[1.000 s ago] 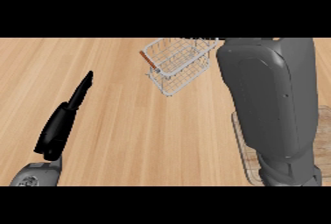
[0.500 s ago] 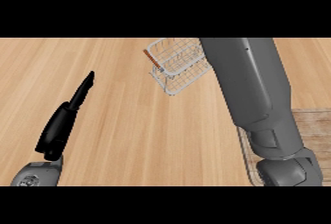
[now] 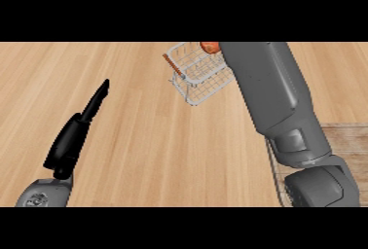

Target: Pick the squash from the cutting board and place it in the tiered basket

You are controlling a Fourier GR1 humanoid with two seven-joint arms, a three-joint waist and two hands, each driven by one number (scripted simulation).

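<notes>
Small orange bit, prob. the squash [image 3: 210,46], showing at top edge, right above the basket [image 3: 195,80] rim and tight against the right forearm [image 3: 269,92]. Only a sliver visible, rest cut off by the frame, so can't confirm shape or whether it's already inside a tier or just over it. Not on the board [image 3: 348,141]: the bit of it showing at far right, mostly under the arm, has nothing on it.

Right hand itself out of view past the top edge. Can't tell how far closed it is or whether it has the squash; proximity of the orange bit to the forearm end suggests a carry, but that's a guess.

Left hand [image 3: 75,133] at lower left, seen edge-on, fingers straight and pointing up, holding nothing, resting over the counter [image 3: 158,146], well apart from the basket.

Handling, judged not seen: squash likely stiff w/ hard smooth rind, moderately heavy for its bulk, rounded, so apt to roll or slip if pinched at the ends. Best hold prob. across the middle or at a neck if there is one, fingers wrapped round, thumb opposite. Not fragile, so a short drop into wire would likely do no harm.

Basket looks light, thin wire, open top, tilted in this view. Could shift or tip if knocked by arm or load, so worth lowering well inside the rim before letting go, w/ forearm kept off the near wire edge.
</notes>
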